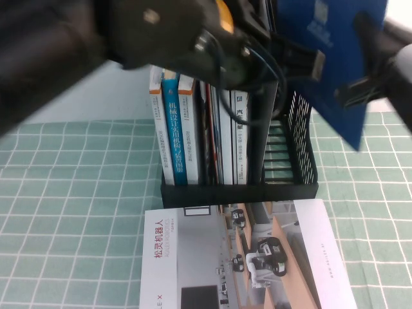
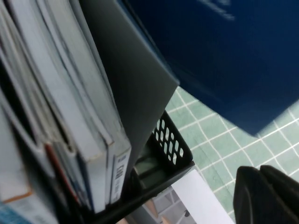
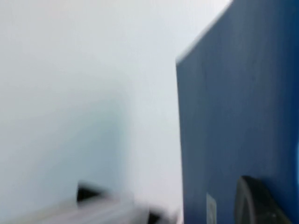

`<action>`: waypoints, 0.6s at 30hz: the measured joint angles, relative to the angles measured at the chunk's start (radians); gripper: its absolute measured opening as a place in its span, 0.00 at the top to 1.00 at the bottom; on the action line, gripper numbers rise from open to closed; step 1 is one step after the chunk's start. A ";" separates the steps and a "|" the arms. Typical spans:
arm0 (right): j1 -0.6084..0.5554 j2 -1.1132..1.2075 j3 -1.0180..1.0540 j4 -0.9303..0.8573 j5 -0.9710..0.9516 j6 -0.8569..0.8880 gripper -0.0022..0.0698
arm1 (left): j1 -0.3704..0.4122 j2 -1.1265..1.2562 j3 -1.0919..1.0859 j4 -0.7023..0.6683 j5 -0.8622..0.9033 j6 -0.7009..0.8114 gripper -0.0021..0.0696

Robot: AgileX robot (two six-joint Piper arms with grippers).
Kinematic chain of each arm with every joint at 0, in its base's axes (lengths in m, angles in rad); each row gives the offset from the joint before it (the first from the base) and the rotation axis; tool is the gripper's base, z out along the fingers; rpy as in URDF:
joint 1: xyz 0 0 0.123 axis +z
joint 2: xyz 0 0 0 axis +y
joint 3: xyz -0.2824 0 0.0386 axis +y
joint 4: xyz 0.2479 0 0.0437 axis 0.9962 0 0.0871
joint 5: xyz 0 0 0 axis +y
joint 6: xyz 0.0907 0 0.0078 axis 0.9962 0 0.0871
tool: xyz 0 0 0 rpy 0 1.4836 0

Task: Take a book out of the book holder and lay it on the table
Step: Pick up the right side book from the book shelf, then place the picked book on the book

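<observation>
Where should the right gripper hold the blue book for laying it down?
On its right-hand edge, from the right, where the right gripper grips already: the blue book hangs tilted above the book holder, cover clear. The left gripper hovers beside the holder.

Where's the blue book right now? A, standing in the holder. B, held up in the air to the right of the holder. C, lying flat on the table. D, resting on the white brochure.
B: the right hand is shut on the blue book, tilted in the air above the table.
</observation>
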 joint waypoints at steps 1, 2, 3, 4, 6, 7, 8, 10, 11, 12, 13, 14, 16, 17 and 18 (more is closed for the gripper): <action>0.000 -0.044 0.000 -0.023 0.000 -0.018 0.94 | 0.000 -0.028 0.000 0.004 0.013 0.012 0.97; 0.000 -0.081 0.002 -0.046 0.003 -0.034 0.94 | 0.000 -0.050 0.000 0.008 0.026 0.018 0.97; 0.000 -0.130 0.002 -0.083 0.022 -0.048 0.94 | 0.000 -0.079 0.000 0.015 0.041 0.025 0.97; 0.000 -0.182 0.002 -0.123 0.057 -0.061 0.94 | 0.000 -0.108 0.000 0.027 0.056 0.029 0.97; 0.000 -0.289 0.002 -0.205 0.161 -0.078 0.94 | 0.000 -0.159 -0.004 0.050 0.083 0.033 0.97; 0.000 -0.340 0.002 -0.258 0.239 -0.082 0.94 | 0.000 -0.187 -0.005 0.061 0.097 0.035 0.97; 0.000 -0.378 0.002 -0.318 0.309 -0.080 0.94 | 0.000 -0.208 -0.006 0.071 0.108 0.036 0.97; 0.000 -0.464 0.002 -0.473 0.488 -0.028 0.94 | 0.000 -0.258 -0.008 0.088 0.139 0.040 0.97; 0.000 -0.493 0.004 -0.550 0.565 0.031 0.94 | 0.000 -0.281 -0.008 0.093 0.151 0.042 0.97; 0.000 -0.526 0.010 -0.657 0.621 0.105 0.94 | 0.000 -0.302 -0.008 0.098 0.166 0.044 0.97; 0.000 -0.553 0.017 -0.771 0.658 0.189 0.94 | 0.000 -0.321 -0.008 0.099 0.181 0.046 0.97; 0.000 -0.571 0.027 -0.863 0.672 0.261 0.94 | 0.000 -0.334 -0.008 0.100 0.194 0.048 0.97; 0.000 -0.597 0.039 -1.085 0.672 0.457 0.94 | 0.000 -0.360 -0.008 0.102 0.215 0.055 0.97; 0.000 -0.599 0.040 -1.192 0.660 0.534 0.94 | 0.000 -0.369 -0.008 0.102 0.222 0.055 0.97; 0.000 -0.599 0.045 -1.290 0.639 0.619 0.94 | 0.000 -0.379 -0.008 0.104 0.229 0.055 0.97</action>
